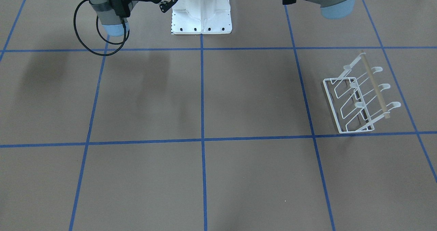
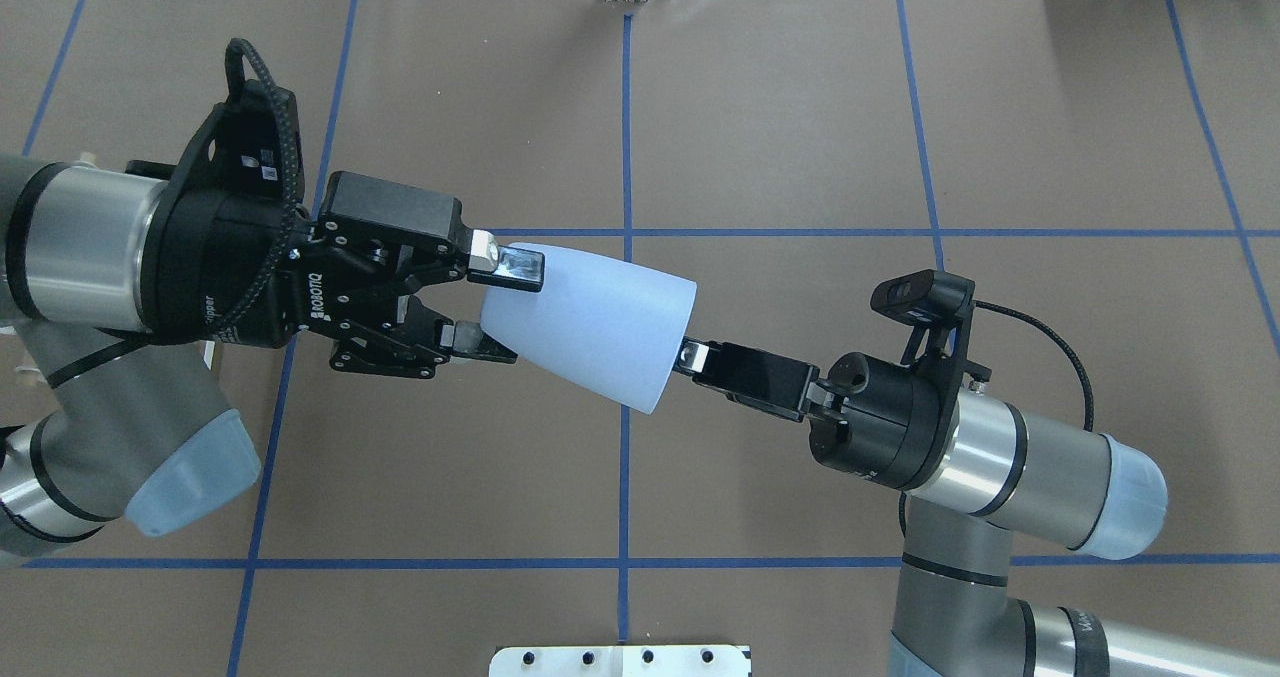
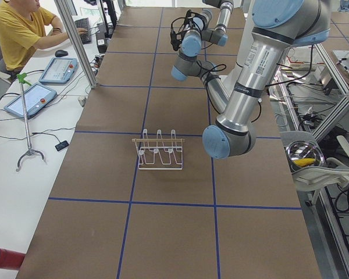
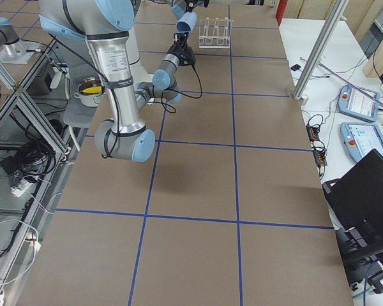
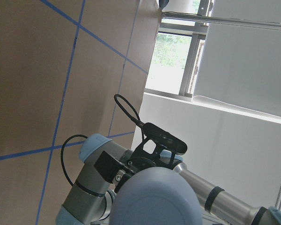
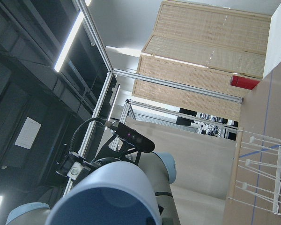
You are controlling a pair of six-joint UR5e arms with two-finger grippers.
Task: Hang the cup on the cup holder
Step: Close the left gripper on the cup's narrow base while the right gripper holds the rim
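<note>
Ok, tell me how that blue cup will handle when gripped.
Probably light: the cup hangs in midair, touched only at its ends. Its smooth, tapered wall looks slippery to pinch. Laid down, it would likely roll in a curve.

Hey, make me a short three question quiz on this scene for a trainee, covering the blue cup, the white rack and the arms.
1. Multiple choice: which end of the cup points toward the left claw? A: the wide rim. B: the narrow base.
2. True or false: the cup holder has a cup hanging on it.
3. Fill in: the cup holder stands on the robot's ___ side of the table.

Key: 1 B. 2 False, its prongs are all bare. 3 left.
</note>
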